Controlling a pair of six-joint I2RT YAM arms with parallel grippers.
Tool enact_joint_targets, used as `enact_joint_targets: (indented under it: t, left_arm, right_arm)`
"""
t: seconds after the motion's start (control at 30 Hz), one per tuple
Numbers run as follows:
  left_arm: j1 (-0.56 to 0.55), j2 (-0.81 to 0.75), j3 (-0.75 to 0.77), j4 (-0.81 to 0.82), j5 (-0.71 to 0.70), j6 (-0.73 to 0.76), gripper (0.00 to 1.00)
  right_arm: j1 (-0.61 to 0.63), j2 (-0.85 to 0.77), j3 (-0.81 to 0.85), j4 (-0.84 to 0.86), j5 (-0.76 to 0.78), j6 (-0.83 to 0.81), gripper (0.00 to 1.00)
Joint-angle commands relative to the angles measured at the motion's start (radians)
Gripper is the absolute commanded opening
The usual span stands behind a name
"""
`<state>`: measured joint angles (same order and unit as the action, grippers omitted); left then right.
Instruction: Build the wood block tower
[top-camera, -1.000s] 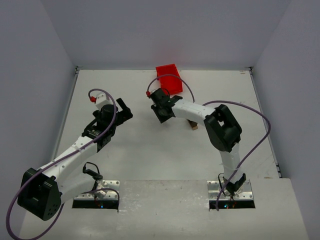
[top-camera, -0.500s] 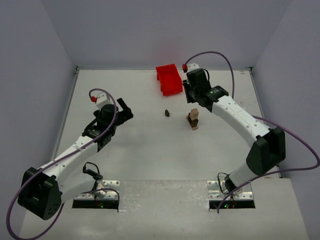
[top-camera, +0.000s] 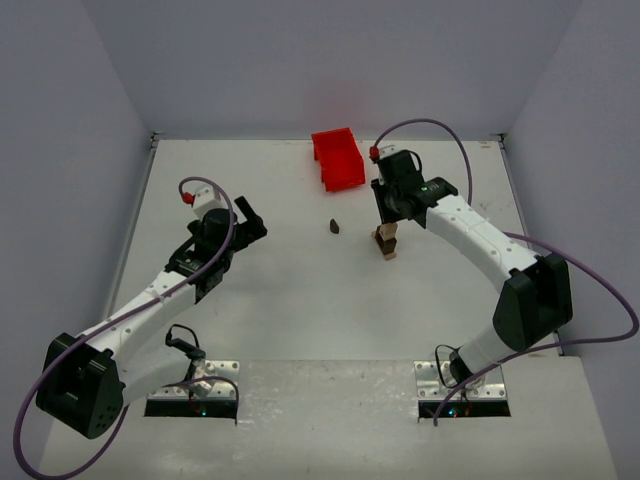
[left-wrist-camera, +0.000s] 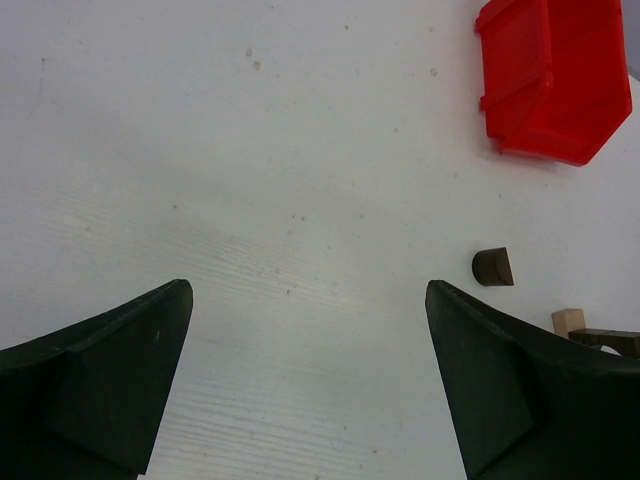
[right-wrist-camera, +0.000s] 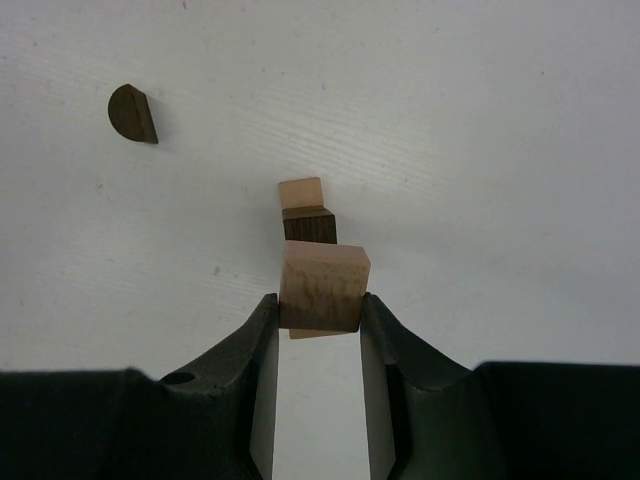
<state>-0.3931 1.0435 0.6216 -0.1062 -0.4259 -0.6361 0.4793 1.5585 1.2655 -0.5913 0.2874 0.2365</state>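
The wood block tower (top-camera: 387, 245) stands right of the table's middle, a short stack of pale tan and dark brown blocks. In the right wrist view its dark brown block (right-wrist-camera: 309, 224) and a pale block (right-wrist-camera: 300, 192) show just beyond my fingers. My right gripper (top-camera: 388, 218) (right-wrist-camera: 320, 310) is shut on a pale tan block (right-wrist-camera: 322, 288) directly over the tower; I cannot tell whether the block touches it. My left gripper (top-camera: 250, 222) (left-wrist-camera: 310, 380) is open and empty, well left of the tower (left-wrist-camera: 585, 330).
A red plastic bin (top-camera: 337, 158) (left-wrist-camera: 553, 75) sits at the back centre. A loose dark brown half-round piece (top-camera: 334, 227) (left-wrist-camera: 492, 267) (right-wrist-camera: 132, 113) lies on the table left of the tower.
My right arm swung from left of the tower over to the bin side, then came down over the tower. The dark half-round piece now lies uncovered. The left arm has not moved.
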Motion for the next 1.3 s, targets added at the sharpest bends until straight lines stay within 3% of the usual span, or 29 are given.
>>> enact_joint_targets:
  t: [0.0,1.27]
  left_arm:
    - [0.000,0.001,0.009,0.047,0.000,0.007,1.00]
    - [0.000,0.000,0.001,0.073,0.029,0.019,1.00]
  right_arm:
    - [0.001,-0.017,0.007,-0.010,-0.039,0.016,0.26]
    - [0.001,0.020,0.035,-0.076,-0.054,-0.055,0.40]
